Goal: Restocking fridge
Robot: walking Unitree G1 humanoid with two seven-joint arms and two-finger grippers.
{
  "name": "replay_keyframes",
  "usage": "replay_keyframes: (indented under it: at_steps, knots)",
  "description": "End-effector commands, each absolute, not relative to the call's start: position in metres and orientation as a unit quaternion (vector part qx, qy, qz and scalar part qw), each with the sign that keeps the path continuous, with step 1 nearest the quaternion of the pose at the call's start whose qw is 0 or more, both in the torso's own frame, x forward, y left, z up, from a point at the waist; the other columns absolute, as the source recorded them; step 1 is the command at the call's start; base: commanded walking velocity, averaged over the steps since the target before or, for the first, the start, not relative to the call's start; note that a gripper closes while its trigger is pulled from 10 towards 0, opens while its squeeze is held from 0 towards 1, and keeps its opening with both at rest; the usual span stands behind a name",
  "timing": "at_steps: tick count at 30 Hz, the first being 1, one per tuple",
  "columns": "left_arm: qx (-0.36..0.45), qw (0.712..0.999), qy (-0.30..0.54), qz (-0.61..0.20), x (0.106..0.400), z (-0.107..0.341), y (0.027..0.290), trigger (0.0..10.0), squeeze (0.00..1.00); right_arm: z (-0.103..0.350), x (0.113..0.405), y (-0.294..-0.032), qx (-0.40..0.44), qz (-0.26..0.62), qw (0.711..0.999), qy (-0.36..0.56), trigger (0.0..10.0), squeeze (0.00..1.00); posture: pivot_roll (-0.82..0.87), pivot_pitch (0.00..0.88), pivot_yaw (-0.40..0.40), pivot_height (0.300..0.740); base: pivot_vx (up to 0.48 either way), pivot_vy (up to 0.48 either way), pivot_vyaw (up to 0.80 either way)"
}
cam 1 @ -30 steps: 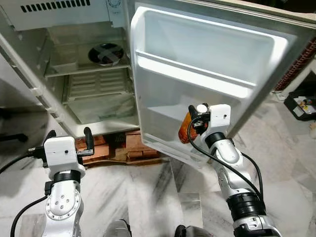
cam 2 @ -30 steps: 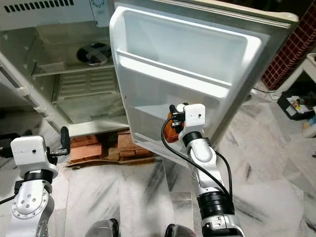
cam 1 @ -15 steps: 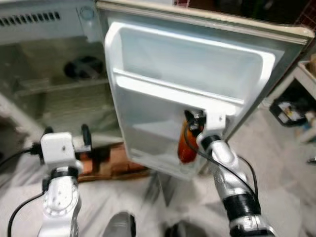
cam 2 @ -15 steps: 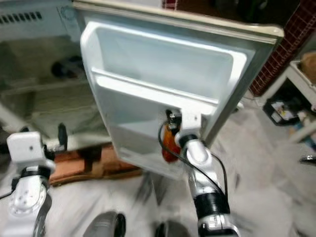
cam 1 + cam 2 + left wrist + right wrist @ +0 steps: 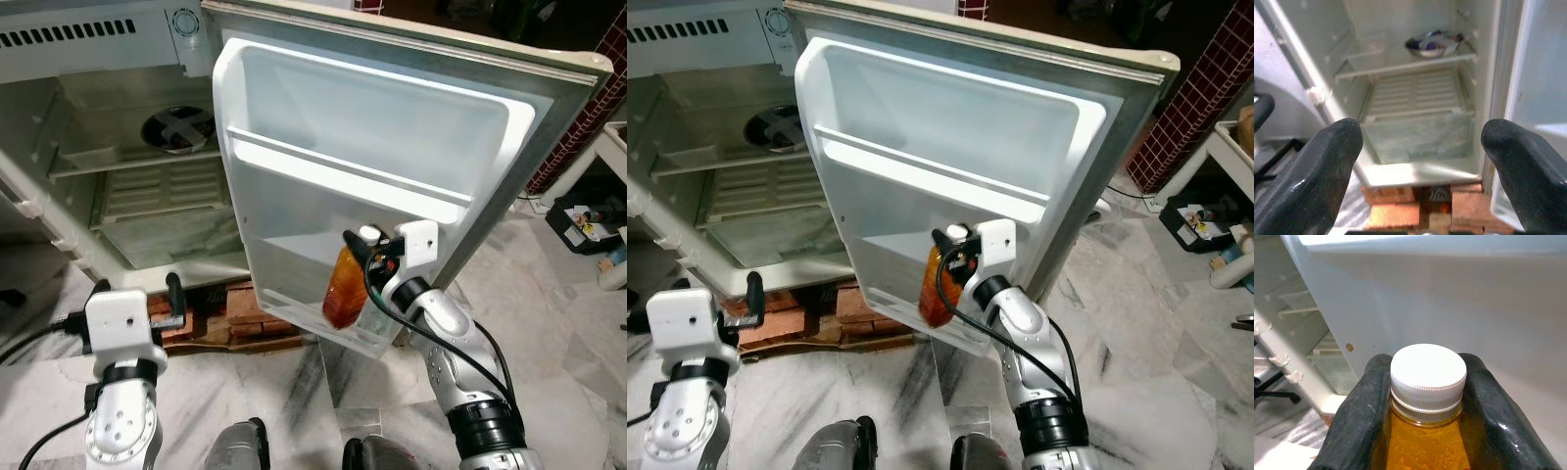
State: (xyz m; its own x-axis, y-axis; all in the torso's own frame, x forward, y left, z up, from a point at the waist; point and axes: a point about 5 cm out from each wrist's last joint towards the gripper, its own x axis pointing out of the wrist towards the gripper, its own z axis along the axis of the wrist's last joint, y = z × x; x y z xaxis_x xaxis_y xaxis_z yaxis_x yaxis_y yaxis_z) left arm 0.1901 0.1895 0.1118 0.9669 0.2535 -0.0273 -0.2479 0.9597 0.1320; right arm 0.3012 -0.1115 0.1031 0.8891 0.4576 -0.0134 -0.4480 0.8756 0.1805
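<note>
Item: orange juice bottle [image 5: 343, 287], white cap [image 5: 1428, 370]. We find it pinched at the neck by the right gripper [image 5: 1426, 396], upright in front of the open fridge door [image 5: 392, 137]. Left gripper [image 5: 1420, 161]: fingers spread, holding nothing, facing the fridge interior [image 5: 1415, 98], where a bowl [image 5: 1432, 43] sits on a shelf.

Silver arms, white wrist boxes, black cables, black fingers [image 5: 1364, 421].

one bottle [image 5: 345, 289], one bowl [image 5: 177, 128]
</note>
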Motion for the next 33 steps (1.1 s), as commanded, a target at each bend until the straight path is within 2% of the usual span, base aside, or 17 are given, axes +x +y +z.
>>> replay_keyframes:
  at_steps: [1,7,14,22,33]
  knots:
    - [0.065,0.989,0.02,0.13,0.1898,0.1139,0.1906,10.0,0.0,0.1128,0.3011,-0.1096,0.09,0.242,0.966,0.007,10.0,0.0,0.07,0.169,-0.005,0.74,0.0,0.0,0.0]
    - [0.064,0.989,0.016,0.134,0.1929,0.1157,0.1911,10.0,0.0,0.116,0.3002,-0.1056,0.094,0.255,0.962,0.007,10.0,0.0,0.07,0.166,-0.004,0.713,0.0,0.0,0.0]
    - [0.065,0.988,0.014,0.136,0.194,0.1162,0.1914,10.0,0.0,0.1151,0.3001,-0.1051,0.095,0.256,0.962,0.01,10.0,0.0,0.07,0.168,-0.002,0.654,0.0,0.0,0.0]
    - [0.066,0.988,0.014,0.135,0.1954,0.1161,0.1908,10.0,0.0,0.1151,0.2991,-0.1035,0.096,0.257,0.962,0.009,10.0,0.0,0.07,0.168,-0.003,0.619,0.0,0.0,0.0]
    - [0.067,0.987,0.016,0.144,0.1962,0.1169,0.1924,10.0,0.0,0.1163,0.3032,-0.1032,0.093,0.248,0.964,0.006,10.0,0.0,0.08,0.171,-0.002,0.619,0.0,0.0,0.0]
